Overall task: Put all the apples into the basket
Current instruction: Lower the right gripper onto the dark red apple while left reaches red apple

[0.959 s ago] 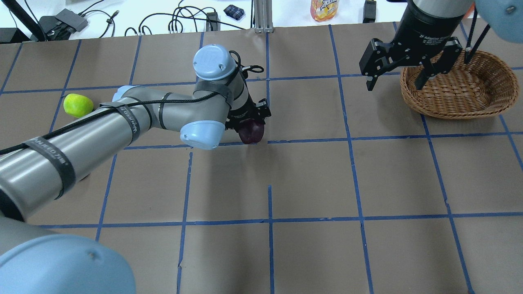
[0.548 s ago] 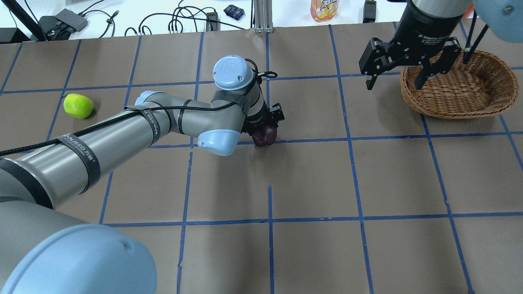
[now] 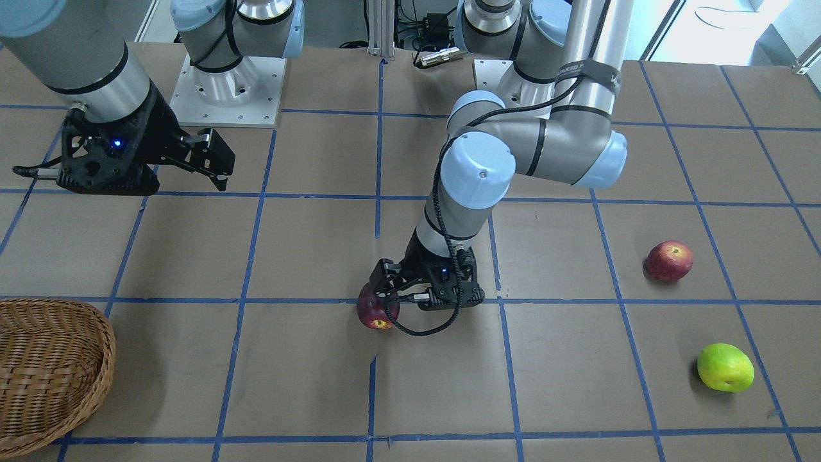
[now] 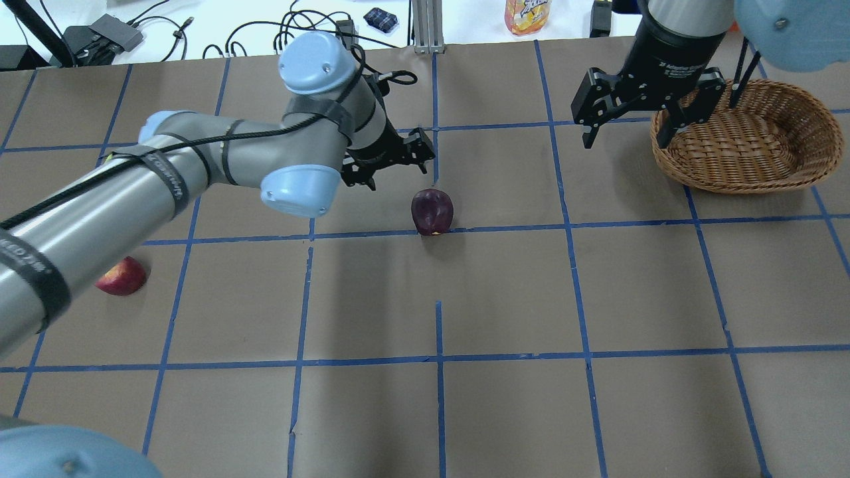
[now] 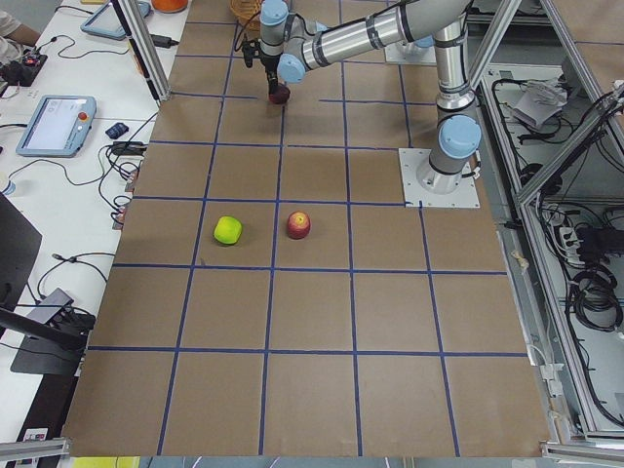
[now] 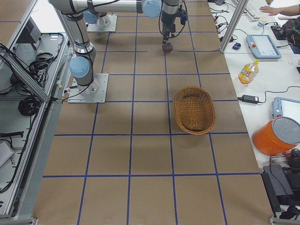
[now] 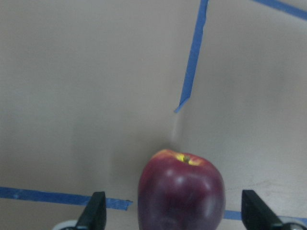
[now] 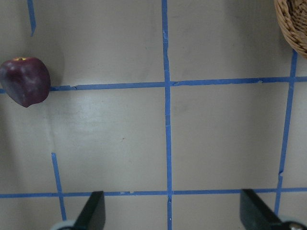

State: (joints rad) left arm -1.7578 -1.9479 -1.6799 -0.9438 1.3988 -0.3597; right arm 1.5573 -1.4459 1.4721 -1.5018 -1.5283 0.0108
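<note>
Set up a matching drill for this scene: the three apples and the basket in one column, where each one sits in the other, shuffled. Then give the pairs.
Things:
1. dark maroon apple
2. lighter red apple
3. yellow-green apple
4. basket

Places:
A. holds no apples, beside the open right gripper
B. robot's left side, the one nearer the operators' edge
C. on a blue tape line near the middle, not gripped by the open left gripper
D. robot's left side, the one nearer the robot's edge

Pairs: 1-C, 2-D, 3-B, 4-A
</note>
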